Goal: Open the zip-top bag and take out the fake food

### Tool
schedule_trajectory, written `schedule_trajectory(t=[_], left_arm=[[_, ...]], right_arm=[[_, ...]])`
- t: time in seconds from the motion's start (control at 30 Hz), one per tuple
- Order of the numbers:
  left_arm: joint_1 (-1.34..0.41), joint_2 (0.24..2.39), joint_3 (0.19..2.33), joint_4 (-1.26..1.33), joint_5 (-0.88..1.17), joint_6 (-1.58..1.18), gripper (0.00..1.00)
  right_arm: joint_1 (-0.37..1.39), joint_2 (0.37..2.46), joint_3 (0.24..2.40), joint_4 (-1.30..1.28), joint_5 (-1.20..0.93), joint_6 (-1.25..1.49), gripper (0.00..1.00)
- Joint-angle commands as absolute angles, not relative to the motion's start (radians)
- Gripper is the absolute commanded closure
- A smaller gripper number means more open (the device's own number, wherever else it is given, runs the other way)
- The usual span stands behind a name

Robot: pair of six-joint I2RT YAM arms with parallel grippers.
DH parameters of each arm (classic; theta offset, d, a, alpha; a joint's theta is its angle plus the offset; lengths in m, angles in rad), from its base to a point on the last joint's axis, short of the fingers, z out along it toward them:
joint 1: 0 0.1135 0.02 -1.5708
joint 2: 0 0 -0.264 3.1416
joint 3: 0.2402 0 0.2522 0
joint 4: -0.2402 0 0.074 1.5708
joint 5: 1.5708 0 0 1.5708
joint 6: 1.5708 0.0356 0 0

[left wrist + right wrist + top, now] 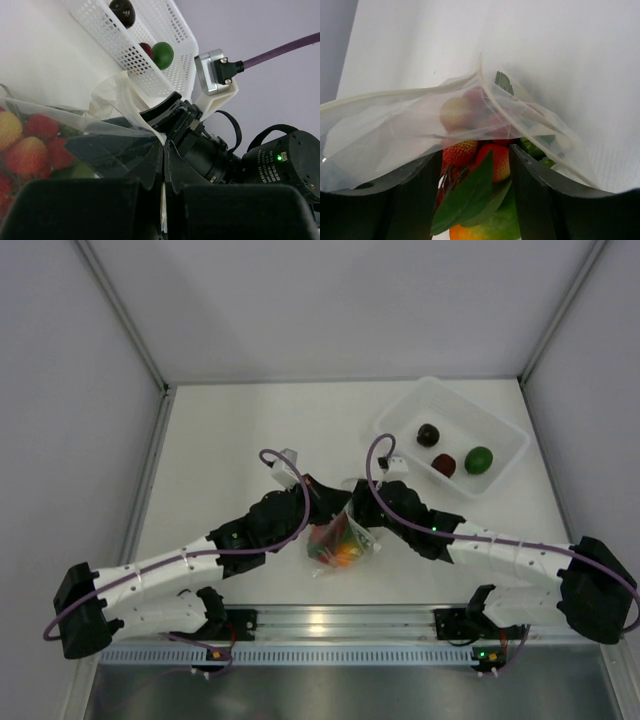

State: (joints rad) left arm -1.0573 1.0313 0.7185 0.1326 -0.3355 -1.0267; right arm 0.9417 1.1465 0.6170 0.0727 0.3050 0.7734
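Note:
The clear zip-top bag (345, 545) hangs between my two grippers at the table's near centre, with fake food (338, 548) inside. My left gripper (322, 502) is shut on a thin edge of the bag; in the left wrist view the jaws (165, 150) pinch the film (115, 127), with red pieces (30, 150) to the left. My right gripper (358, 502) shows in its wrist view (476, 150) with its fingers apart, and between them the red clustered pieces and green leaves (492, 160). Bag film (395, 125) drapes over the fingertips.
A white tub (405, 405) stands at the back right, holding a dark maroon piece (428, 434), a red piece (444, 464) and a green piece (479, 459). It also shows in the left wrist view (150, 30). Walls enclose the table on three sides.

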Motion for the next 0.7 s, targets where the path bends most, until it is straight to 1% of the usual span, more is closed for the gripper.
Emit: schedule_trajectory(t=[0.0, 0.1, 0.17, 0.27, 0.37, 0.5, 0.67], left_arm=[[-1.063, 1.015, 0.735, 0.222, -0.406, -1.057, 1.00], [-1.063, 1.040, 0.689, 0.224, -0.428, -1.084, 1.00], [-1.063, 1.058, 0.652, 0.239, -0.433, -1.103, 1.00], [-1.072, 1.080, 0.629, 0.250, -0.436, -1.117, 1.00], [-1.091, 1.097, 0.632, 0.276, -0.431, -1.112, 1.00], [-1.134, 1.138, 0.690, 0.281, -0.437, -1.069, 1.00], [-1.178, 1.178, 0.706, 0.279, -0.460, -1.058, 1.00]], right_arm=[[0.956, 1.230, 0.715, -0.032, 0.238, 0.674, 0.43], [0.957, 1.243, 0.689, -0.012, 0.180, 0.673, 0.40], [0.960, 1.239, 0.675, -0.008, 0.179, 0.669, 0.36], [0.960, 1.261, 0.660, 0.021, 0.190, 0.655, 0.34], [0.960, 1.299, 0.669, 0.041, 0.181, 0.661, 0.32], [0.963, 1.318, 0.670, 0.090, 0.170, 0.675, 0.29], [0.972, 1.301, 0.660, 0.126, 0.147, 0.682, 0.29]])
